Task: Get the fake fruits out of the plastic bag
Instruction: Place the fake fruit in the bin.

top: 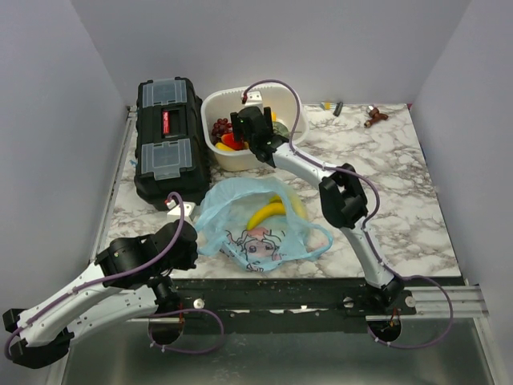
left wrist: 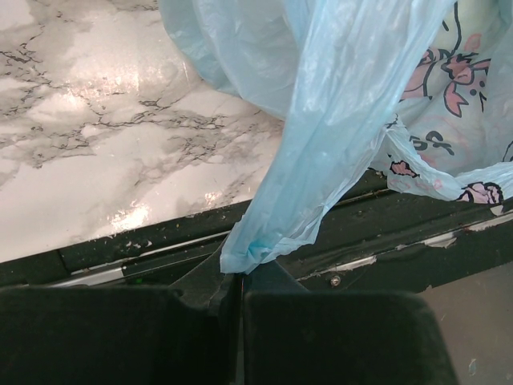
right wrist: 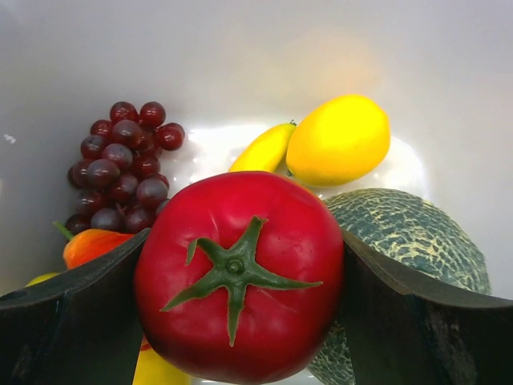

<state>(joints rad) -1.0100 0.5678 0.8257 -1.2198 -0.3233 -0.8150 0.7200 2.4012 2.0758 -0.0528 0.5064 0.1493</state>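
Here, the right gripper [top: 255, 128] is clamping a red tomato [right wrist: 236, 265] over the white tub [top: 232, 160] at twelve o'clock, with grapes [right wrist: 120, 168] and melon [right wrist: 409, 241] lying inside. The left gripper [left wrist: 239, 285], closed, is pinching a handle [left wrist: 321, 160] of the plastic bag [top: 240, 216] at six. Likely next: releasing the tomato, then reaching for the bananas [top: 268, 212] waiting in the bag.

Glossy smooth tomato [right wrist: 240, 241]; thin, crinkled plastic bag [left wrist: 337, 120]

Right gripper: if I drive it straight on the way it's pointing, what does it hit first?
The red tomato, already clamped between the right gripper's fingers. Pushed on, the tomato would probably press against the melon or the floor of the white tub; depth is unclear.
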